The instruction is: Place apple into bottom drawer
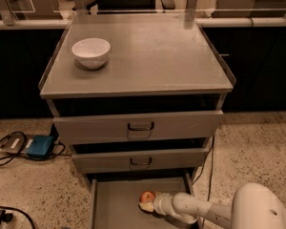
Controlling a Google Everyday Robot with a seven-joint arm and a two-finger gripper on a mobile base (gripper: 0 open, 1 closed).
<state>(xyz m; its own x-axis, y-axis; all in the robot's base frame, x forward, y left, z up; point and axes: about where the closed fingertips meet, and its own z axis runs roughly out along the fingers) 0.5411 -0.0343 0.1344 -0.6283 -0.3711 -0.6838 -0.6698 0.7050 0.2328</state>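
The bottom drawer point(115, 199) is pulled open at the foot of the grey cabinet, its flat floor showing. The small red-orange apple point(147, 196) sits inside it, right of the middle. My white arm reaches in from the lower right. My gripper point(147, 204) is at the apple, with pale fingertips point(146, 207) right under and against it. The gripper hides the lower side of the apple.
A white bowl point(91, 52) stands on the cabinet top at the left. The two upper drawers point(140, 126) with dark handles are pushed partly out. A blue box point(40, 145) with cables lies on the speckled floor to the left. A cable hangs down the cabinet's right side.
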